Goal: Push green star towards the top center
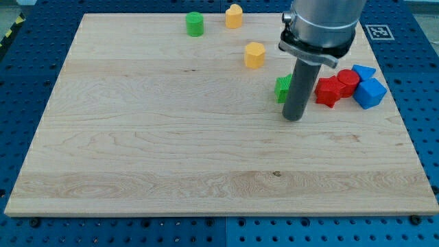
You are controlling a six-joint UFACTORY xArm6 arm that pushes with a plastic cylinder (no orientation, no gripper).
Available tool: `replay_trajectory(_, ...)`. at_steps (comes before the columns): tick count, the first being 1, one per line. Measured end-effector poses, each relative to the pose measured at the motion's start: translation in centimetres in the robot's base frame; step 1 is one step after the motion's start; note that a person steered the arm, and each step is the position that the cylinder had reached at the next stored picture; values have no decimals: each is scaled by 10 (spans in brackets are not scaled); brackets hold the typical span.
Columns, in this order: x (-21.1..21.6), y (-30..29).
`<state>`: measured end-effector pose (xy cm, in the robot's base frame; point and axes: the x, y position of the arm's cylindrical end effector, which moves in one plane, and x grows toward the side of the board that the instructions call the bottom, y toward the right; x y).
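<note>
Our rod stands upright, my tip [293, 118] on the counter [171, 151]. It touches the green star [282, 88] (partly hidden), just right of it.

No readable words, numbers or brand names anywhere; only sign: black-and-white square fiducial marker [376, 31] on blue perforated base beside table's [206, 151] right edge at view's top, fully visible; its pattern too small to decode
</note>
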<state>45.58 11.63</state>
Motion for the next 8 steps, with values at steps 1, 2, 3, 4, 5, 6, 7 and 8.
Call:
replay_trajectory(1, -32, -21)
replay_trajectory(2, -52, -46)
replay_trajectory(3, -8, -39)
replay_trajectory(4, -8, -6)
replay_trajectory(5, -74, 2)
replay_trajectory(6, -121, 1)
replay_trajectory(7, -113, 1)
replay_trajectory(8, -114, -40)
